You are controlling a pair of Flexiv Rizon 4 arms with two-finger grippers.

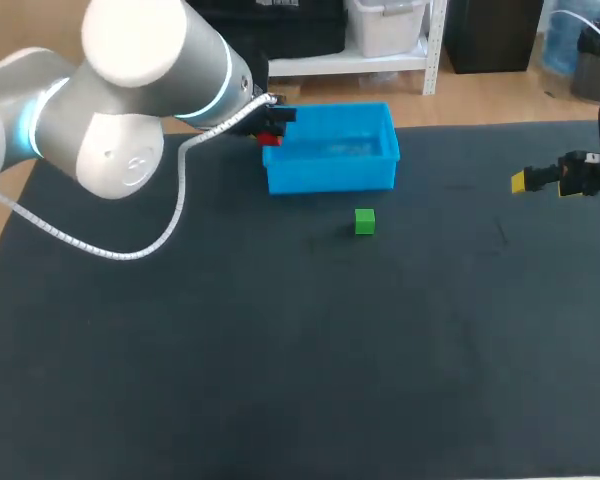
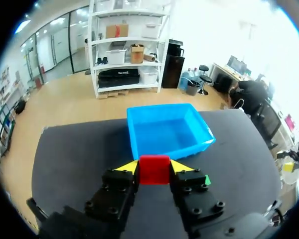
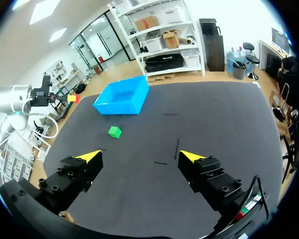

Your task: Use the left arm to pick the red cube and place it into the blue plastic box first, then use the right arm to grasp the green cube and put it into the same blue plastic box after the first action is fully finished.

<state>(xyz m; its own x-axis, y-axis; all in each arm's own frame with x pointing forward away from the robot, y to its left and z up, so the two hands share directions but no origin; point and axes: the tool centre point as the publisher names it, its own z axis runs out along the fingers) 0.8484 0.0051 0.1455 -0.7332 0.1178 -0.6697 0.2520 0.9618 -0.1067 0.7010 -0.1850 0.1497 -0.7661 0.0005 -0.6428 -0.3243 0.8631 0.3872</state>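
The left gripper (image 2: 154,168) sits at the blue plastic box's (image 1: 330,180) left edge, red cube (image 2: 154,172) clamped between its fingers. The green cube (image 1: 365,221) lies on the black table (image 1: 280,360) just before the box, and the right gripper (image 3: 139,158) is far off right.

Bright even light from overhead, soft shadows on the table (image 1: 280,380), pale sheen inside the blue plastic box (image 1: 330,178)

Glossy blue plastic box (image 1: 330,178) on a table (image 1: 280,350) with a matt, dark covering.
The red cube (image 2: 154,170) and green cube (image 1: 365,221) look smooth and matt — the shell of the left arm (image 1: 130,90) is smooth, faintly shiny.
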